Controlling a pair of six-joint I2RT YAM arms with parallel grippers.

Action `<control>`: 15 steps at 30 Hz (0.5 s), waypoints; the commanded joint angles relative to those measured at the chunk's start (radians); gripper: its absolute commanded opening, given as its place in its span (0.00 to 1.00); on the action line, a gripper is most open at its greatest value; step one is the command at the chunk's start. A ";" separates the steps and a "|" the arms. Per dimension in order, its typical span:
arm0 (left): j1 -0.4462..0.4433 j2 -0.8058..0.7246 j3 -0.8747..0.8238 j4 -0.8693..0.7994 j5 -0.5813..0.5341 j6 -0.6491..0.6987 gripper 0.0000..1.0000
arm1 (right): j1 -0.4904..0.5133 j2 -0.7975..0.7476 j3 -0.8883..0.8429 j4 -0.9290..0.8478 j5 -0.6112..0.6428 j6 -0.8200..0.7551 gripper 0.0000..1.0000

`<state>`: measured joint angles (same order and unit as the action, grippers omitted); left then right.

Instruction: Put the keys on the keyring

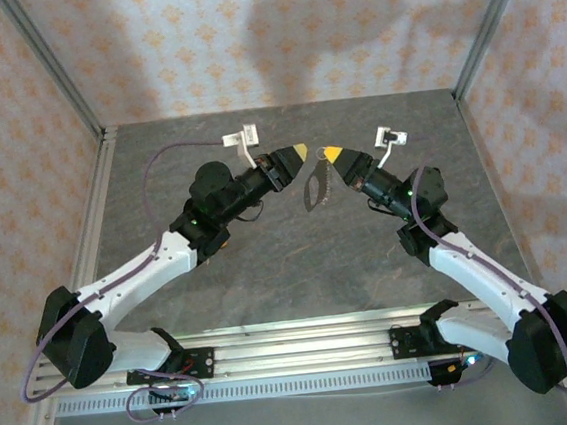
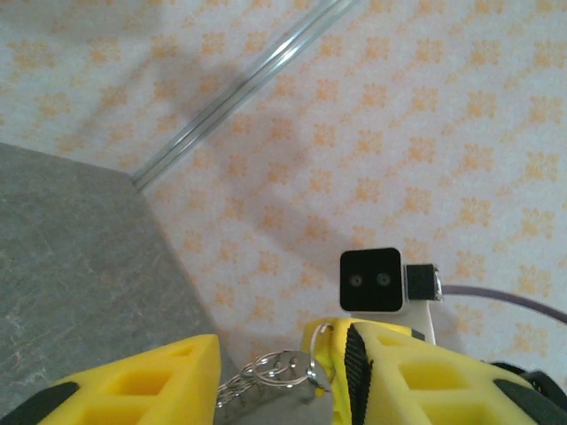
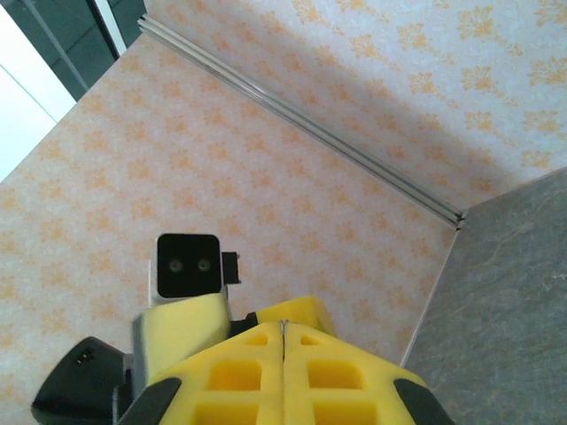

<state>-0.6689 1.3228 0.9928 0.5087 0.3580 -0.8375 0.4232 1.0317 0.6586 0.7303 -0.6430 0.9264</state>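
Observation:
Above the middle of the table my two grippers meet tip to tip. The keyring [image 1: 313, 185], a bunch of thin silvery rings and chain, hangs beneath the right gripper [image 1: 330, 154]. In the right wrist view that gripper [image 3: 282, 324] is shut, with a sliver of wire in the seam. My left gripper [image 1: 299, 153] is open. In the left wrist view the keyring [image 2: 276, 370] lies between its spread yellow fingers [image 2: 142, 385], touching neither pad clearly. A flat dull-grey piece [image 2: 288, 405] hangs from the rings. I cannot tell whether it is one of the keys.
The grey stone-look table [image 1: 298, 261] is walled by orange-patterned panels and aluminium posts [image 1: 48, 64]. A slotted rail [image 1: 296, 342] carrying both arm bases runs along the near edge. Purple cables [image 1: 158, 162] loop beside the arms.

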 commanded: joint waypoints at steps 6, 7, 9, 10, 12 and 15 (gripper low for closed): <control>-0.026 0.027 -0.027 0.157 -0.054 -0.030 0.39 | 0.014 0.010 -0.012 0.141 0.043 0.046 0.00; -0.027 0.032 -0.028 0.165 -0.054 -0.033 0.38 | 0.015 0.010 -0.013 0.145 0.045 0.047 0.00; -0.031 0.039 -0.026 0.179 -0.050 -0.037 0.36 | 0.019 0.013 -0.014 0.149 0.048 0.049 0.00; -0.033 0.045 -0.028 0.188 -0.049 -0.039 0.35 | 0.020 0.016 -0.014 0.152 0.049 0.051 0.00; -0.037 0.054 -0.026 0.200 -0.049 -0.041 0.34 | 0.022 0.020 -0.014 0.156 0.048 0.052 0.00; -0.042 0.069 -0.017 0.213 -0.040 -0.048 0.32 | 0.025 0.024 -0.014 0.162 0.050 0.055 0.00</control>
<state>-0.7006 1.3819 0.9733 0.6506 0.3279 -0.8726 0.4389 1.0580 0.6464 0.8055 -0.6010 0.9699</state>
